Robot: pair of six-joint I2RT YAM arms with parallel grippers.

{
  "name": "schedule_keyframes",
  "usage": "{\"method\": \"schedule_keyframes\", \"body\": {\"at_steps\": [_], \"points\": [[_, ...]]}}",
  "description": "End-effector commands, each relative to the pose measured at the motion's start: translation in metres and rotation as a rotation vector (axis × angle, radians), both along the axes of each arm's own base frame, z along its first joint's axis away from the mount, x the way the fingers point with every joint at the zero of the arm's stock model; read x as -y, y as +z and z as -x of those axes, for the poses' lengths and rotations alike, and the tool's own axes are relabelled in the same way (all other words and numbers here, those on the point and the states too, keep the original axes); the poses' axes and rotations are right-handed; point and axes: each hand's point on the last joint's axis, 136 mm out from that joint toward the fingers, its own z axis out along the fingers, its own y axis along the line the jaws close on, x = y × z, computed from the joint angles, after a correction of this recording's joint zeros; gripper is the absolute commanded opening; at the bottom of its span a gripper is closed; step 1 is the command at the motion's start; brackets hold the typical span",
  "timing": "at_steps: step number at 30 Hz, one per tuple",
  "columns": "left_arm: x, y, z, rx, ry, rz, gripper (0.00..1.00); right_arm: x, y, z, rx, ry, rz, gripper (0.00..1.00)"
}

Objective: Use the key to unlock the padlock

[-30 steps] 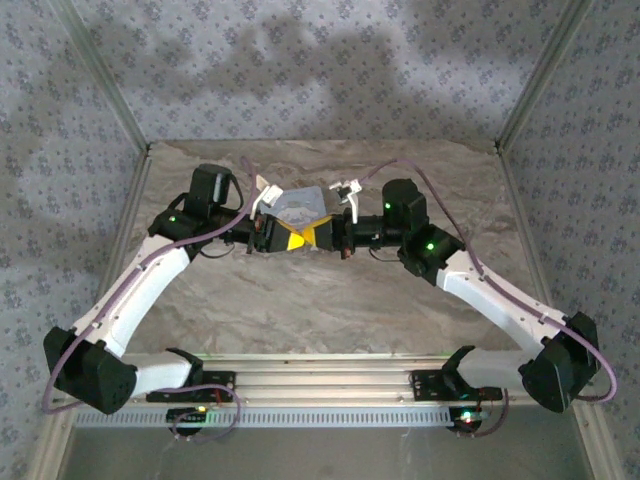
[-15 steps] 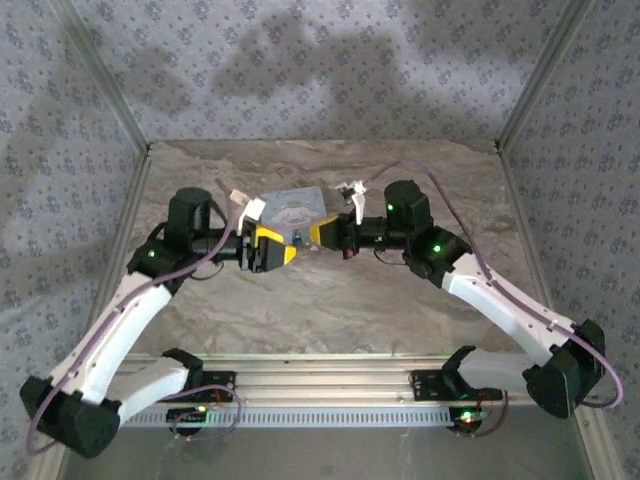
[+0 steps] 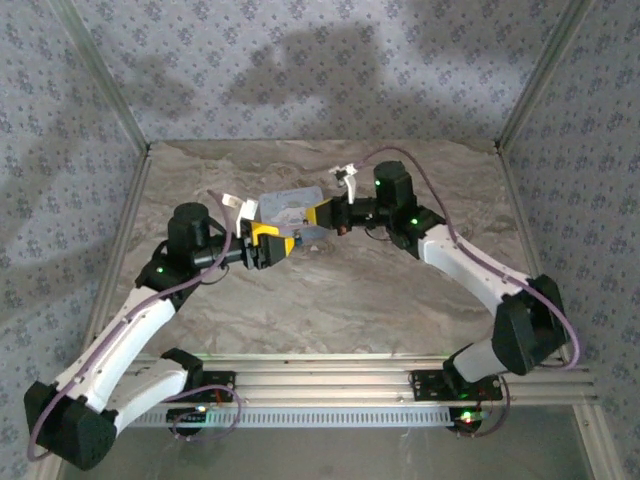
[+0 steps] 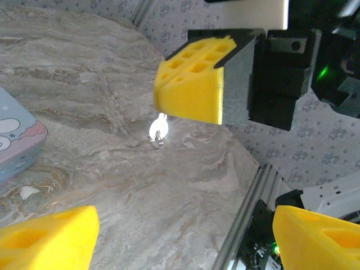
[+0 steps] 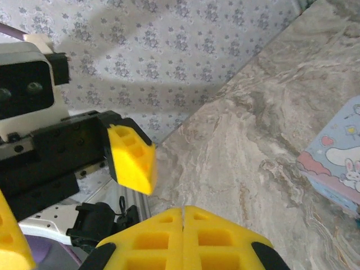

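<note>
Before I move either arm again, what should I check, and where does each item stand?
1. Left gripper open: ok, pads wide apart with nothing between them.
2. Right gripper shut: ok, pads pressed together.
3. Key in the right grip: cannot tell. A small shiny piece, likely the key, sits just below the right gripper's tip, either gripped or lying on the table.
4. Where the padlock is: cannot tell.
5. Grippers apart from each other: ok, there is a gap in the left wrist view.
6. Clearance to the box: cannot tell; it lies close behind both grippers.
</note>
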Motion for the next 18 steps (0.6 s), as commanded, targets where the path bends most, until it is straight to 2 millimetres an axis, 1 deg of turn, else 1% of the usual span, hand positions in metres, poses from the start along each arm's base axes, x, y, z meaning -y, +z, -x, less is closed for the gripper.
{"method": "schedule_keyframes", "body": {"at_steps": [1, 3, 5, 6, 9, 11, 14, 18], "points": [[0.010, 0.011, -0.007, 0.071, -0.039, 0.064, 0.78, -0.009, 0.043, 0.004, 0.116, 0.108, -0.095, 0.00], [0.013, 0.006, -0.013, 0.060, -0.061, 0.088, 0.77, -0.008, 0.043, 0.005, 0.118, 0.122, -0.111, 0.00], [0.015, 0.005, -0.017, 0.036, -0.095, 0.129, 0.73, -0.004, 0.033, 0.009, 0.108, 0.118, -0.113, 0.00], [0.016, 0.004, -0.018, 0.019, -0.112, 0.150, 0.71, -0.003, 0.032, 0.012, 0.108, 0.116, -0.120, 0.00], [0.016, 0.004, -0.015, 0.011, -0.136, 0.182, 0.68, -0.001, 0.025, 0.016, 0.102, 0.115, -0.130, 0.00], [0.014, 0.005, -0.011, 0.018, -0.131, 0.191, 0.68, -0.001, 0.023, 0.020, 0.096, 0.117, -0.143, 0.00], [0.008, 0.009, -0.007, 0.034, -0.127, 0.215, 0.66, -0.002, 0.025, 0.023, 0.091, 0.122, -0.174, 0.00], [0.006, 0.017, -0.001, 0.037, -0.158, 0.251, 0.55, -0.008, 0.028, 0.029, 0.095, 0.144, -0.183, 0.00]]}}
